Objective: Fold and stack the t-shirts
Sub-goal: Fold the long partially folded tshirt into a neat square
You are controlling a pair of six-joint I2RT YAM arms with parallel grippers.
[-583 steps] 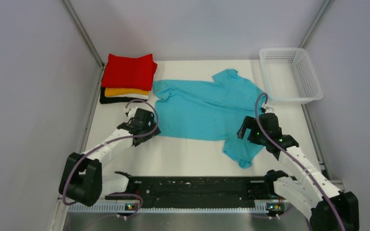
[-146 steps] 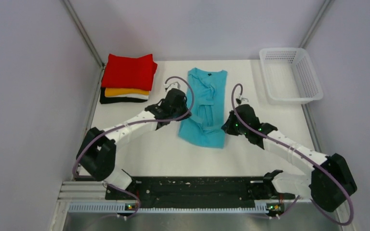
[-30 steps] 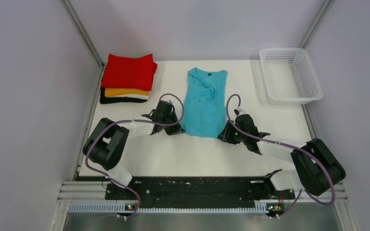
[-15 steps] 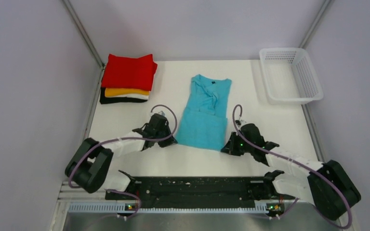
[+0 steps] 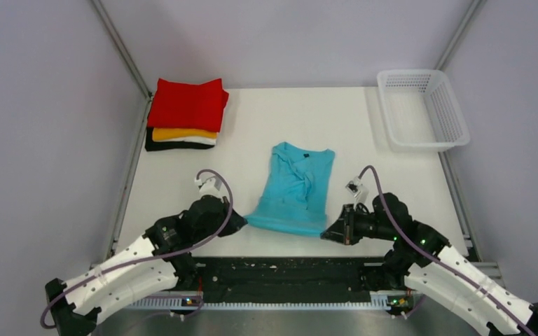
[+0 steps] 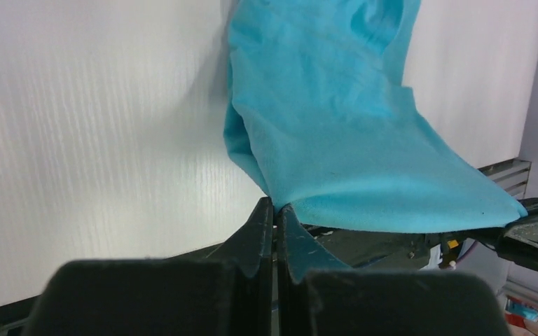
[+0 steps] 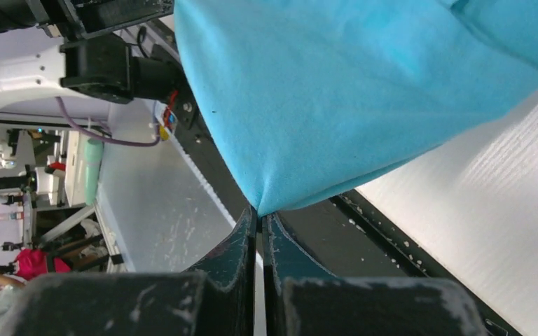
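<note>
Writing: 1 small dark tag (image 5: 307, 155) sits inside the collar of the turquoise tee (image 5: 294, 189); it is too small to read.
My left gripper (image 5: 240, 222): fingers pressed together, pinching the near-left corner of the turquoise tee's hem.
My right gripper (image 5: 328, 234): fingers pressed together, pinching the near-right corner of the same hem.
Turquoise tee: folded into a narrow strip in the middle of the bench (image 5: 266, 119), collar toward the far edge. Its near hem is lifted off the surface and stretched between my 2 grippers, close to the near edge and the black rail (image 5: 287, 269) there.
Stack: in the far-left corner, 4 folded shirts lie with the red tee (image 5: 188, 103) on top, then the orange tee (image 5: 184, 133), the white tee (image 5: 195, 141) and the black tee (image 5: 171, 146) at the bottom.
Basket (image 5: 455, 122): 1 white mesh basket in the far-right corner, along the right edge.
Open room: white bench surface shows on both sides of the turquoise tee, between it and the stack, between it and the basket, and along the far edge.
Count: 5 t-shirts, 1 basket, 2 grippers.
</note>
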